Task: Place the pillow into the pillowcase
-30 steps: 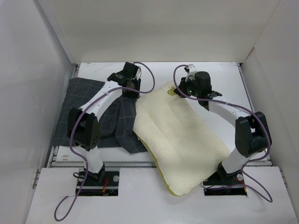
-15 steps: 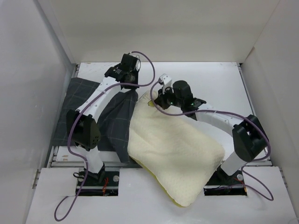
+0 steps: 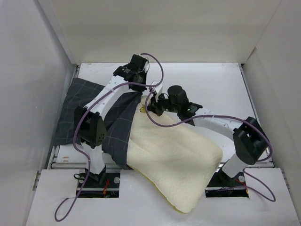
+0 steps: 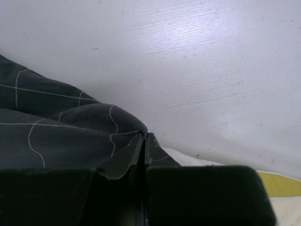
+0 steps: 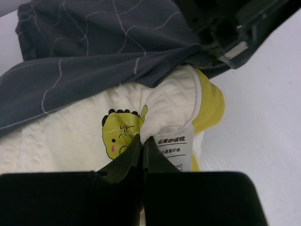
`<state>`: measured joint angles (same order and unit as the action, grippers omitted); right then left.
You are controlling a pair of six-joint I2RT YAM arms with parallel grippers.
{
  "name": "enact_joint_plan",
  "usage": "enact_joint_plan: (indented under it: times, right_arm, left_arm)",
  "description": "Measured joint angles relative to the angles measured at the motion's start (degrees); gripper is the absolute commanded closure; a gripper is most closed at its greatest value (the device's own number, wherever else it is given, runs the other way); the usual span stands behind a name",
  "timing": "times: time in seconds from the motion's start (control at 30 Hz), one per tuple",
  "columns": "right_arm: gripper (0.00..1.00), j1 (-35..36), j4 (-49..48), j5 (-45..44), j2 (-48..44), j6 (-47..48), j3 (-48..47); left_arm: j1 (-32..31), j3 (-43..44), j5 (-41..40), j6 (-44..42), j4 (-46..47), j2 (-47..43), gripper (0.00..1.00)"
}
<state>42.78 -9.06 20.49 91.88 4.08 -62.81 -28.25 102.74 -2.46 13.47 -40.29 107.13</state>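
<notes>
The cream-yellow pillow (image 3: 174, 160) lies slantwise from the table's middle to its near edge. Its far corner, with a yellow cartoon patch and a white label, is pinched in my right gripper (image 5: 143, 139), which is shut on it; in the top view that gripper (image 3: 151, 106) sits at the mouth of the pillowcase. The dark checked pillowcase (image 3: 89, 117) spreads on the left, one edge lifted over the pillow's corner. My left gripper (image 4: 144, 135) is shut on that edge of the pillowcase (image 4: 61, 132), and from above it (image 3: 141, 87) holds the cloth just behind the right gripper.
White walls box in the table on three sides. The bare white tabletop (image 3: 216, 84) stretches to the right and back. The near end of the pillow overhangs the front rail (image 3: 141, 165) between the two arm bases.
The left gripper closed on the pillowcase edge and lifted it to the right. The right gripper dragged the pillow's corner leftward under that edge, swinging the whole pillow left.
</notes>
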Motion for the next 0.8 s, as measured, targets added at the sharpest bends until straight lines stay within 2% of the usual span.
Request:
enact_joint_plan:
  times: [0.33, 0.5, 0.63, 0.8]
  right_arm:
    - [1.0, 0.66, -6.54, 3.78, 9.86, 0.68, -2.19]
    - [1.0, 0.92, -12.41, 3.63, 10.88, -3.02, -2.43]
    - [0.99, 0.26, -19.8, 1.07, 10.93, -11.17, -0.92]
    - [0.9, -4.66, -26.43, -3.28, 11.04, -23.19, 3.96]
  left_arm:
    - [-1.77, 2.23, 3.1, -0.35, -1.29, -0.15, 1.0]
    - [-1.79, -0.07, 3.85, -0.94, -0.09, -2.23, 1.0]
    - [-1.88, -6.97, 4.52, -0.63, 4.46, -8.11, 1.0]
    - [-3.63, -13.84, 7.3, -0.52, 8.87, -15.61, 1.0]
